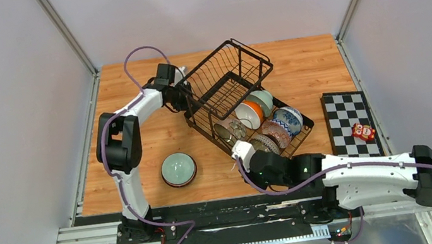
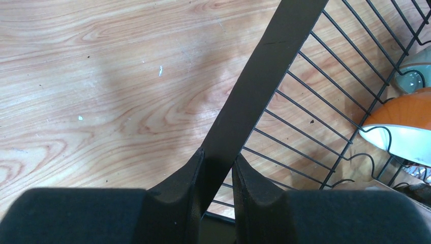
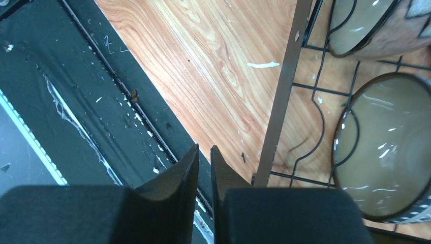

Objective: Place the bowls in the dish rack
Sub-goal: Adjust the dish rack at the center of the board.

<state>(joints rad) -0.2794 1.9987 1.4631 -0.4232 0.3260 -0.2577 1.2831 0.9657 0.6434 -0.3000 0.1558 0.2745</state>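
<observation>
The black wire dish rack (image 1: 231,91) stands mid-table, its basket tier at the back left. Its slotted base holds several bowls on edge, among them an orange one (image 1: 252,114) and a blue-and-white one (image 1: 289,119). A pale celadon bowl (image 1: 178,169) sits stacked in a dark-rimmed one on the wood, left of the rack. My left gripper (image 1: 183,96) is shut on the rack's flat black frame bar (image 2: 264,76), with the orange bowl (image 2: 401,114) to its right. My right gripper (image 1: 242,151) hovers at the rack's near corner, shut and empty (image 3: 204,150), beside two racked bowls (image 3: 386,147).
A black-and-white checkered board (image 1: 347,117) lies at the right with a small red object (image 1: 363,132) on it. The black base rail (image 3: 76,101) runs along the table's near edge under my right gripper. Grey walls close in both sides.
</observation>
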